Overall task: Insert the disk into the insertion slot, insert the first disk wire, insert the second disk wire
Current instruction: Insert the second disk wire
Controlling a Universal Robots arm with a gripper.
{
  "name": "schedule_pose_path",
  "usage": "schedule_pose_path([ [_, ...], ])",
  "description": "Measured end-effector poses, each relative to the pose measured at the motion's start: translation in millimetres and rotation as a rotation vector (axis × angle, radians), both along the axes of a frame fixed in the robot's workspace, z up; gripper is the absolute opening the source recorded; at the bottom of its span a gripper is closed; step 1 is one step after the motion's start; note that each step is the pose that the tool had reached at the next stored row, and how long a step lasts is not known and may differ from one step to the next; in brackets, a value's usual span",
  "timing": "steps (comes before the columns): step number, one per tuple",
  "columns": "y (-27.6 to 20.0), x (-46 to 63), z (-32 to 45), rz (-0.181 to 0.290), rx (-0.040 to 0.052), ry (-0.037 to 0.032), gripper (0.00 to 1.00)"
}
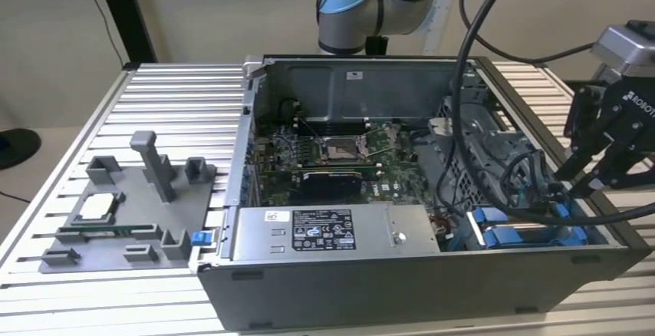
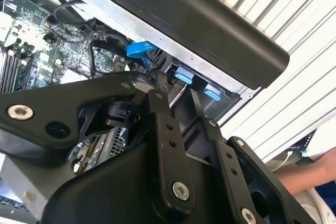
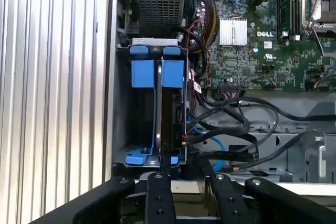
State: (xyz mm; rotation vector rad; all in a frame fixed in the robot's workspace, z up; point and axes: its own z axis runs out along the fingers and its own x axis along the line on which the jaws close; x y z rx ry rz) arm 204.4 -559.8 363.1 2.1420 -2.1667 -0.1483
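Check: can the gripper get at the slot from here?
Probably yes. The gripper sits right at the open face of the slot, and the black cables run beside it, not across it.

- Table [image 1: 174, 106]: ribbed bare metal, pale satin sheen.
- Computer case [image 1: 409, 290]: grey sheet metal, matt outside, duller grey inside.
- Power box [image 1: 409, 236]: plain grey metal; paper label [image 1: 322, 232], black and white, slightly glossy.
- Circuit board [image 3: 262, 61]: green, lacquered, faint gloss; finned heat sink [image 3: 232, 31] of bright silvery metal.
- Drive slot [image 3: 123, 114]: matt grey metal walls; smooth bright blue plastic tabs [image 3: 143, 73].
- Cage [image 3: 160, 6]: perforated grey metal.
- Cables [image 3: 252, 121]: black, smooth rubbery sheath; thin blue cable [image 3: 218, 145], shinier.
- Gripper [image 3: 186, 166]: black, matt, hard; bright metal screw heads.
- Holder block [image 1: 133, 221]: matt grey plastic.
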Motion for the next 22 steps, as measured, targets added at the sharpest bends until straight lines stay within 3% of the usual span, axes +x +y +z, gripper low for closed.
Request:
schedule_pose_path([
  [5,0.4,0.5,-4.0,-0.003,0.0002,0.0185,1.0],
  [10,1.1,1.3,-6.8,-0.005,0.0,0.0299,1.0],
  [17,1.1,1.4,-7.4,-0.006,0.0001,0.0308,1.0],
  [18,1.1,1.4,-7.3,-0.006,0.0001,0.0308,0.0],
  [22,1.2,1.5,-7.5,-0.006,0.0003,0.0302,0.0],
])
